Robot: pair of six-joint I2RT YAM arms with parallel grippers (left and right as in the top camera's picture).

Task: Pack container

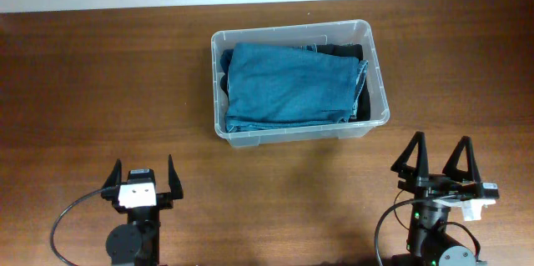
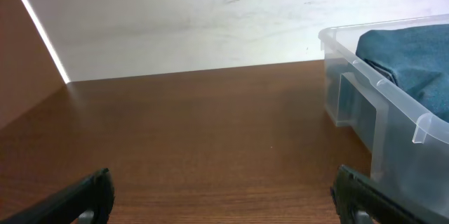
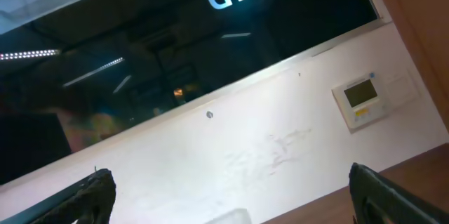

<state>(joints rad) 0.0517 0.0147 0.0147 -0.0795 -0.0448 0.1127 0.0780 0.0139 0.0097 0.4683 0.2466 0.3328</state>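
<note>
The container is a clear plastic tub at the back middle of the table. Folded blue jeans lie inside it on top of dark clothing. In the left wrist view the container shows at the right with the jeans in it. My left gripper is open and empty near the front left edge; its fingertips frame bare table. My right gripper is open and empty at the front right, tilted upward; its fingers point at the wall.
The wooden table meets a white wall at the back. In the right wrist view a dark window and a wall thermostat show above the table's far edge.
</note>
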